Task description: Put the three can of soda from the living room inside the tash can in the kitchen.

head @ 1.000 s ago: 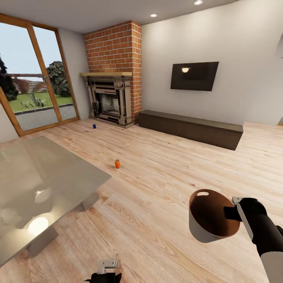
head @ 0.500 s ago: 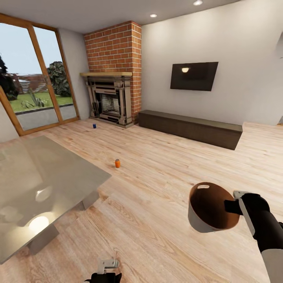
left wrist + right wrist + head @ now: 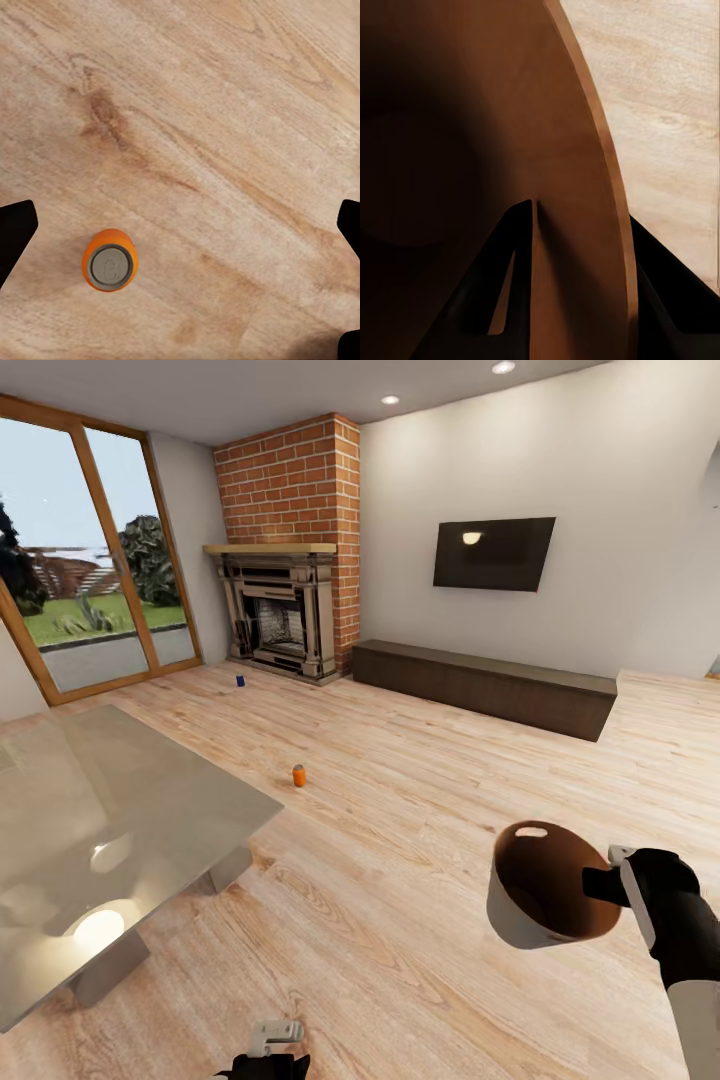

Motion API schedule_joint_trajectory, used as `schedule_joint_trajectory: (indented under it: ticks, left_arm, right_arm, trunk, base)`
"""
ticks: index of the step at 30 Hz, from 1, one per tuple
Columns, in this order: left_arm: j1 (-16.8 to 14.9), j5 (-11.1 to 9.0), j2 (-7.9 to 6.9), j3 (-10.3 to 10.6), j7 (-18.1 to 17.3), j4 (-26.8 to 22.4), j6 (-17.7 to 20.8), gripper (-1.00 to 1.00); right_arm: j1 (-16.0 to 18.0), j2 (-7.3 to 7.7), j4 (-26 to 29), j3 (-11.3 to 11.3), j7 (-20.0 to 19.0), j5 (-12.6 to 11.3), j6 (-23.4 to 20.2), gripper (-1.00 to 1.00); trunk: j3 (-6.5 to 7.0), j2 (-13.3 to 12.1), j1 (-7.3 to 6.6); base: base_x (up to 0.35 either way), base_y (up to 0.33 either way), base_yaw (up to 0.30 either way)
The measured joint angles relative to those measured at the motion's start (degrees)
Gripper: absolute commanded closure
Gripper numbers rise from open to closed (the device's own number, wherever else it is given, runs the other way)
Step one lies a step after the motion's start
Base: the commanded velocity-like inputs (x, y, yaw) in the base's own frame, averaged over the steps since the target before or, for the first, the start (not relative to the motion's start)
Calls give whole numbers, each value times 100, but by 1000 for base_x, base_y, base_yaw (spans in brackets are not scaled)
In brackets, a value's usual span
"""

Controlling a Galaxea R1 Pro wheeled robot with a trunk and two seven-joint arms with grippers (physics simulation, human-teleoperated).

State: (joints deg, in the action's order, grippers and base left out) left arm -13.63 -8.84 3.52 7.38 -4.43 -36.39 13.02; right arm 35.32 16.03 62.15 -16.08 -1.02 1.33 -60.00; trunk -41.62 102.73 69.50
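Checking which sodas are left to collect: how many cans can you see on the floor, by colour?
Orange cans: 2, one out on the floor and one below the left hand
Dark blue cans: 1, by the fireplace
Total: 3

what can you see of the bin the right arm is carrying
The bin is a small round bucket, pale grey-white outside and brown-copper inside, with a handle slot cut near its far rim. It hangs in the air above the wood floor, tilted so its mouth faces the head camera, and looks empty. The right pincer is clamped on its right-side rim; the right wrist view shows one finger inside the wall and one outside. Nothing else touches it.
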Motion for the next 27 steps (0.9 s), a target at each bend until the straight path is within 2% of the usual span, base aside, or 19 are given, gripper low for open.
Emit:
schedule_joint_trajectory:
  ticks: [3, 6, 8, 13, 19, 27]
  left_arm:
    - [0, -3, 0, 0, 2, 0, 0, -100]
    - [0, -3, 0, 0, 3, 0, -1, -100]
    - [-1, -2, 0, 0, 3, 0, -1, -100]
    - [0, 4, 0, 0, 3, 0, -1, -100]
    - [0, 5, 0, -6, 11, 0, -1, -100]
    - [0, 5, 0, -9, 12, 4, -1, -100]
  right_arm:
    - [-2, -25, 31, 301, 5, 217, 0, 100]
    - [-7, -63, 47, 414, 0, 228, 0, 100]
    - [-7, -78, 51, 444, -7, 185, 0, 100]
    - [-14, -111, 57, 500, 4, 330, 0, 100]
    - [-17, -172, 54, 526, 0, 250, 0, 100]
    - [-35, -175, 57, 536, -25, 306, 0, 100]
  trunk:
    - [0, 0, 0]
    - [0, 0, 0]
    - [0, 0, 0]
    - [0, 0, 0]
    - [0, 0, 0]
    - [0, 0, 0]
  base:
    - [0, 0, 0]
    - [0, 0, 0]
    - [0, 0, 0]
    - [0, 0, 0]
    - [0, 0, 0]
    - [0, 0, 0]
